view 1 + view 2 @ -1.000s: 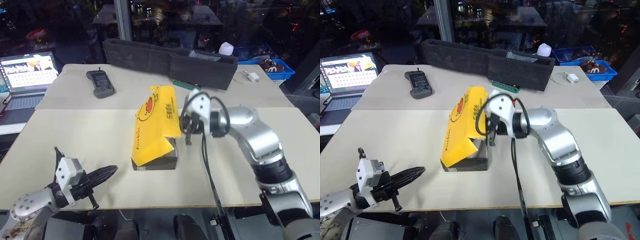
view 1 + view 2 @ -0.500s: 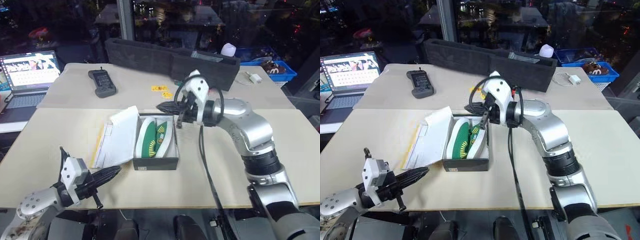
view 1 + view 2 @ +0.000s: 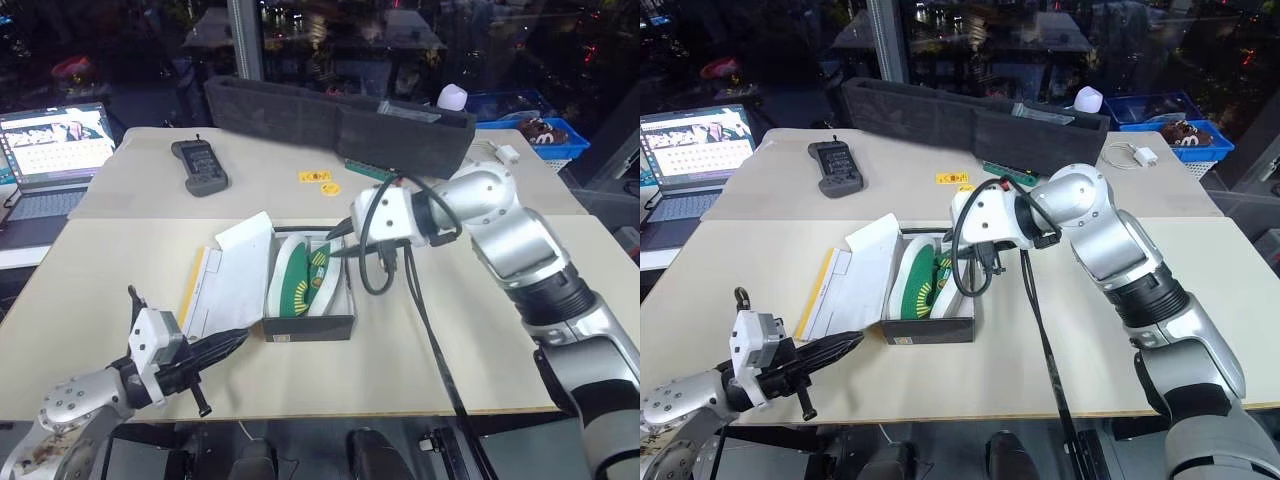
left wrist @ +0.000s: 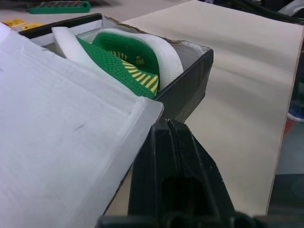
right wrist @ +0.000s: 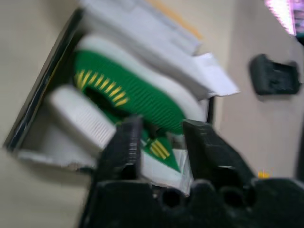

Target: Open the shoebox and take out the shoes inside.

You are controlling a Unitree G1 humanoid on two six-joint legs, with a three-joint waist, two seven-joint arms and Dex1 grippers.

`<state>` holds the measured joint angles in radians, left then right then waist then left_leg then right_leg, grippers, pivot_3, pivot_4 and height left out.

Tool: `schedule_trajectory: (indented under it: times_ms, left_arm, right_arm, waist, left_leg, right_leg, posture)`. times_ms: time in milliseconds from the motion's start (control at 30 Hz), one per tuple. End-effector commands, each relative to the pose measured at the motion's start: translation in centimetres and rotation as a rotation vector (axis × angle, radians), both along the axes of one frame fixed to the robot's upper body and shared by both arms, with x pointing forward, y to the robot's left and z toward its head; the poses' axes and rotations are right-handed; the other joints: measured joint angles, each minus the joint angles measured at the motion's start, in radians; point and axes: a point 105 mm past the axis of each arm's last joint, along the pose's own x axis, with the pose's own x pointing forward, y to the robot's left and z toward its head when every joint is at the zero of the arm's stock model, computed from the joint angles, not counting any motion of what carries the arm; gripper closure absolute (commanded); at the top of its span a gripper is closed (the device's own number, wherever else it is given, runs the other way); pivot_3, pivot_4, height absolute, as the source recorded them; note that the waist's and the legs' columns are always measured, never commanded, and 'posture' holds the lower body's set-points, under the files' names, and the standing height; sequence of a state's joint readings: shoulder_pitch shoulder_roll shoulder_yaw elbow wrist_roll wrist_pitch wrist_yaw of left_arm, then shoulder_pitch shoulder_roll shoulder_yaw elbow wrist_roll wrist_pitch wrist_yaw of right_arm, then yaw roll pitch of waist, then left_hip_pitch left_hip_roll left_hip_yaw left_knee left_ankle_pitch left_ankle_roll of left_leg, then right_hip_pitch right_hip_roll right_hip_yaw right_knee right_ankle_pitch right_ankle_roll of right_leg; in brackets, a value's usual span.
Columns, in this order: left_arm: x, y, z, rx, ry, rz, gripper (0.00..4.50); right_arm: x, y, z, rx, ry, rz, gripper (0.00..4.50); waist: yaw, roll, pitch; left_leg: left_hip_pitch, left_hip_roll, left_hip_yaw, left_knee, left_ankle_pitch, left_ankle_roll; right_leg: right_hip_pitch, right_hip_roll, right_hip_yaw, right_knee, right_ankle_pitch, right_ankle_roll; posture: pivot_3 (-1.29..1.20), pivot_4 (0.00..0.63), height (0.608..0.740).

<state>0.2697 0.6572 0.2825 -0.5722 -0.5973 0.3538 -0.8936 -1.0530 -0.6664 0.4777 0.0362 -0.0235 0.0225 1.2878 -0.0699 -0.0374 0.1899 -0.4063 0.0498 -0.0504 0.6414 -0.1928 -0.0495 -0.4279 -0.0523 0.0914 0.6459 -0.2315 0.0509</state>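
Two tools are at work: the right tool (image 3: 338,246), fingers parted with a gap between them, hangs over the far right edge of the open shoebox (image 3: 310,325), just above the green shoes (image 3: 300,280) lying inside. The left tool (image 3: 232,342), pinched shut and empty, points at the box's near left corner beside the flopped-open white lid (image 3: 235,275). No lettering is readable on the worktop (image 3: 480,340).

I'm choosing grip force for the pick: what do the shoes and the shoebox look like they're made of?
The shoes: green woven mesh uppers, going by the fine knit texture, with matte white soles, probably foam or rubber. The shoebox: likely cardboard, dark outside, matte white inside, with creased flaps and a thin lid folded flat.
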Motion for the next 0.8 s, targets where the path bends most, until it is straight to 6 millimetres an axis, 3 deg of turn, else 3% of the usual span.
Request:
schedule_trajectory:
  times_ms: [33, 467, 633, 767, 800]
  left_arm:
    - [0.0, -0.4, 0.4, -0.018, -0.008, -0.018, 4.48]
    - [0.2, -0.9, 0.6, -0.027, -0.007, -0.015, 4.48]
    - [0.4, -1.1, 0.8, -0.035, -0.007, -0.012, 4.48]
    - [0.4, -1.2, 0.8, -0.037, -0.007, -0.006, 4.48]
    - [0.4, -1.2, 0.8, -0.037, -0.006, -0.005, 4.48]
  right_arm:
    - [-0.2, 0.1, 0.2, -0.128, -0.129, 0.105, 1.63]
    - [0.3, 1.8, -3.2, -0.403, -0.329, 0.355, 1.63]
    - [0.2, 2.4, -5.2, -0.446, -0.327, 0.409, 1.63]
    - [0.5, 2.7, -5.3, -0.429, -0.322, 0.403, 1.63]
    - [0.5, 2.7, -5.2, -0.423, -0.321, 0.4, 1.87]
  waist:
    - [0.0, 0.0, 0.0]
    - [0.0, 0.0, 0.0]
    - [0.0, 0.0, 0.0]
    - [0.001, 0.0, 0.0]
    - [0.001, 0.0, 0.0]
  left_leg:
    - [0.0, 0.0, 0.0, 0.0, 0.0, 0.0]
    - [0.001, 0.0, 0.0, 0.0, 0.0, 0.0]
    - [0.002, 0.0, 0.0, 0.0, 0.0, 0.0]
    - [0.003, 0.0, -0.001, 0.0, 0.0, 0.0]
    - [0.003, 0.0, -0.001, 0.0, 0.0, 0.0]
  right_leg:
    - [0.0, 0.0, 0.0, 0.0, 0.0, 0.0]
    - [0.001, 0.0, 0.0, 0.001, 0.0, 0.0]
    - [0.001, 0.0, 0.0, 0.001, 0.0, 0.0]
    - [0.002, 0.0, 0.0, 0.001, 0.0, 0.0]
    - [0.002, 0.0, 0.0, 0.001, 0.0, -0.001]
  posture:
    - [0.0, 0.15, 0.715]
    - [0.0, 0.15, 0.715]
    - [0.0, 0.15, 0.715]
    - [0.0, 0.15, 0.715]
    - [0.0, 0.15, 0.715]
